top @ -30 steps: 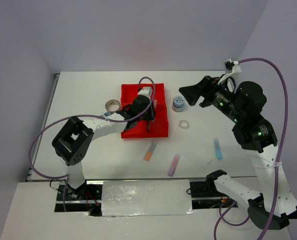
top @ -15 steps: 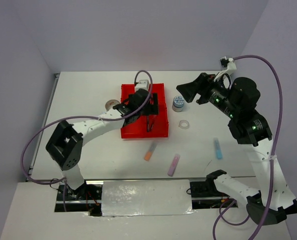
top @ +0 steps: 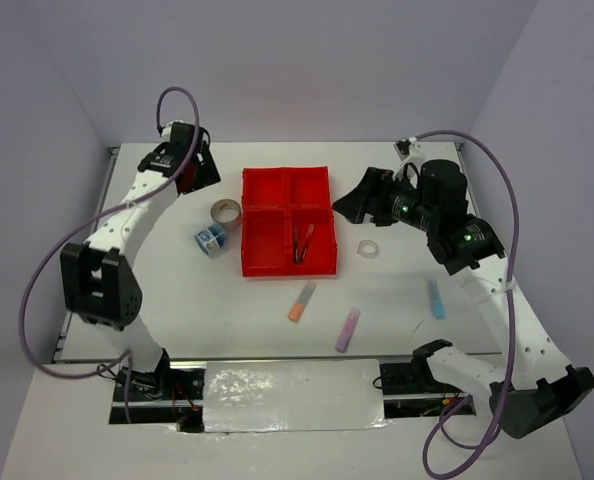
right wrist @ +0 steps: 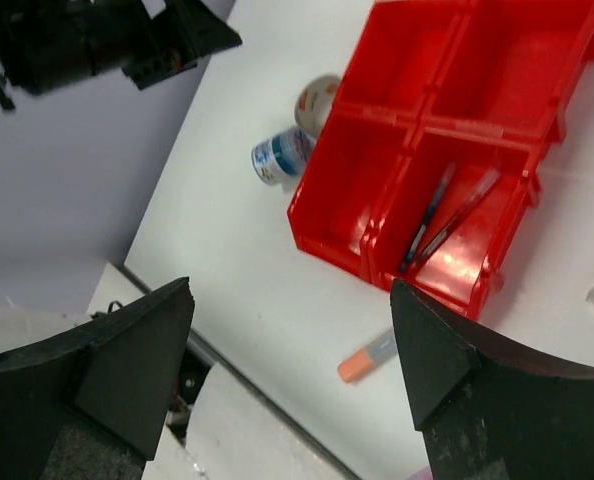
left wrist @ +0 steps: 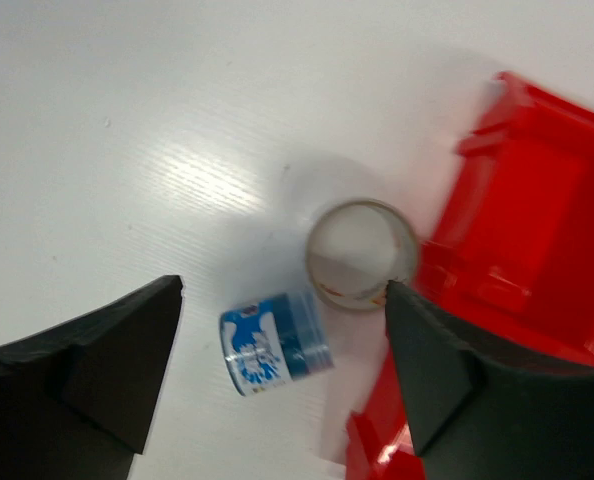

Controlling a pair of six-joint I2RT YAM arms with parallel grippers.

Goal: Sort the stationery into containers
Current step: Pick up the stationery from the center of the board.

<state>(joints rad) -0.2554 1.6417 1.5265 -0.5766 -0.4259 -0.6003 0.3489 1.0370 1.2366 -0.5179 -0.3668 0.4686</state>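
Note:
The red tray of containers (top: 288, 271) sits mid-table, with a red and a blue pen (top: 299, 243) lying in its near-right compartment. Left of the tray lie a tan tape ring (top: 225, 212) and a blue-white roll (top: 210, 238). High over the table's far-left corner, my left gripper (top: 189, 168) hangs open and holds nothing. Its wrist view looks down on the roll (left wrist: 275, 342) and the ring (left wrist: 361, 255). My right gripper (top: 354, 205) is open just right of the tray, empty. An orange highlighter (top: 301, 301), a purple one (top: 348, 329), a light-blue one (top: 436, 297) and a clear ring (top: 368, 249) lie loose.
The right wrist view shows the tray (right wrist: 417, 122), the pens (right wrist: 447, 215), the roll (right wrist: 285, 155) and the orange highlighter (right wrist: 372, 357). The left arm (right wrist: 107, 40) stands by the purple left wall. Both arm bases and a metal plate (top: 292, 395) line the near edge.
My left gripper opened over the near-right compartment, left a pen there, and swung away to the far left. My right gripper moved down towards the tray's right side.

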